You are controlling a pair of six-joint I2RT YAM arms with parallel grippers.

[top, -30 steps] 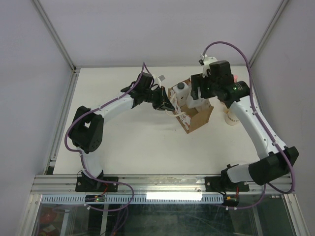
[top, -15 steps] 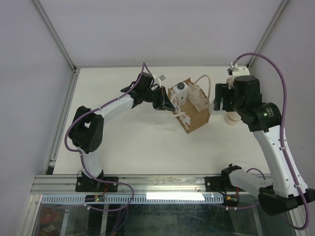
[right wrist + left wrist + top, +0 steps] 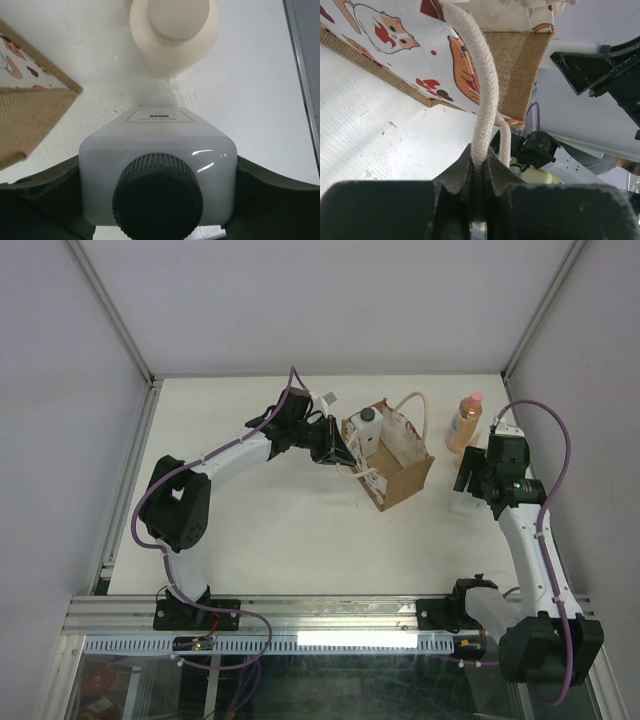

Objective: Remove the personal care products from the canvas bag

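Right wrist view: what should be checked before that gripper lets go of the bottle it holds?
1. Grip: right gripper shut on white bottle: ok.
2. White bottle clear of bag: ok, apart.
3. Clear of cream bottle: ok, a gap shows, though it is close.
4. Base resting on table: cannot tell.
5. Hold: left gripper shut on handle: ok.
6. Everything out of bag: not ok, a dark-capped bottle is inside.
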